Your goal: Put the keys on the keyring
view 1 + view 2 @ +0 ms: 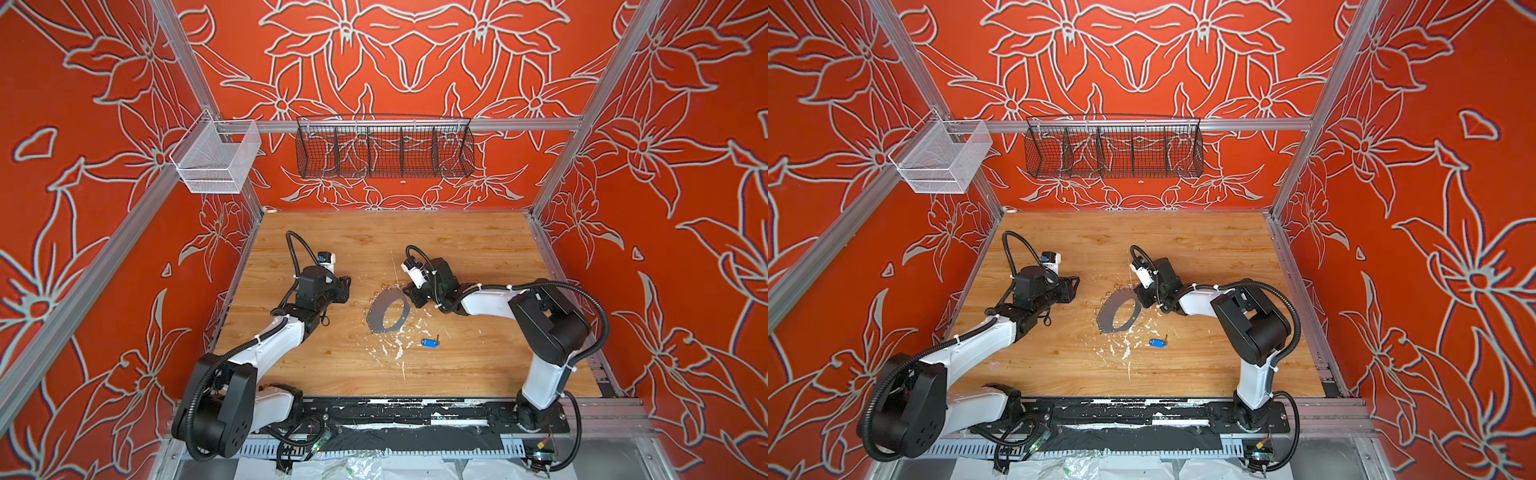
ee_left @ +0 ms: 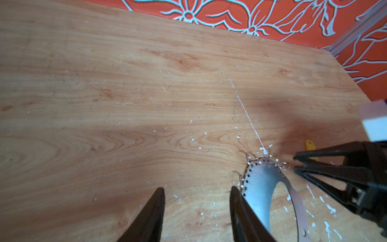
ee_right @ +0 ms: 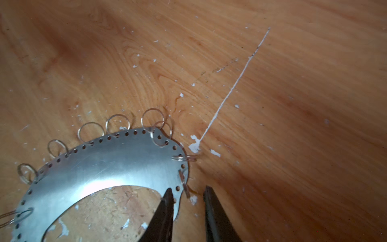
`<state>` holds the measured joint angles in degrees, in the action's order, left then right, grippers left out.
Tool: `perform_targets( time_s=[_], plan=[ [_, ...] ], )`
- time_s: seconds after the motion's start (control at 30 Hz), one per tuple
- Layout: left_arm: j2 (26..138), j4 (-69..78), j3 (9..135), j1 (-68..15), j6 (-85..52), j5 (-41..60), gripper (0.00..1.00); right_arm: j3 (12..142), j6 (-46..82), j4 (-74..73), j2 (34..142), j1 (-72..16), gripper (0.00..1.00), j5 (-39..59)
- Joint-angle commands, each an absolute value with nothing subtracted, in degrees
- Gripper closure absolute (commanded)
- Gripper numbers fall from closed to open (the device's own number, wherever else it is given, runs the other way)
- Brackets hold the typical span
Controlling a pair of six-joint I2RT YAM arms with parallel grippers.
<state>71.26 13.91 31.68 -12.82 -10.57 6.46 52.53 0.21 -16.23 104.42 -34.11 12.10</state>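
Both top views look steeply down from high above the near edge of the desk [image 1: 457, 245], side by side, sharing the whole cell. The left wrist camera sits close behind the left fingers [image 2: 150, 215], facing low across the desk. The right wrist camera hangs very near, looking down past the right fingers [image 3: 165, 213]. Both wrist views share the keyring [image 2: 259, 184] rim beside the fingers and the white scratch [image 2: 245, 111] beyond their tips.

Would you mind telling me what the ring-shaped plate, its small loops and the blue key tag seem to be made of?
The plate looks like brushed sheet metal: grey, finely streaked, with bright glare. Its loops seem thin shiny wire. The blue tag looks like smooth plastic, though too small for certainty.
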Motion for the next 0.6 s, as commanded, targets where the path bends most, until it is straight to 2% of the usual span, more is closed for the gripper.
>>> perform_targets(
  time_s=[0.0,0.1,0.2,0.27,0.57],
  plan=[
    [71.8,15.1,32.3,-17.6,-4.7,7.4,0.50,52.2,0.2,-18.0,104.8,-34.1,0.71,10.5],
    [72.7,15.6,32.7,-22.4,-1.2,3.0,0.49,52.7,0.5,-18.2,106.2,-34.1,0.70,11.8],
    [74.6,13.6,34.9,-23.3,-0.8,2.1,0.50,53.2,0.4,-17.6,106.6,-34.1,0.70,12.2],
    [75.3,12.3,36.0,-23.2,-0.4,3.0,0.53,53.3,0.0,-17.3,106.4,-34.2,0.71,12.4],
    [73.3,16.6,33.6,-23.3,-1.0,8.8,0.57,53.3,-1.0,-17.6,107.3,-34.1,0.71,14.4]
  ],
)
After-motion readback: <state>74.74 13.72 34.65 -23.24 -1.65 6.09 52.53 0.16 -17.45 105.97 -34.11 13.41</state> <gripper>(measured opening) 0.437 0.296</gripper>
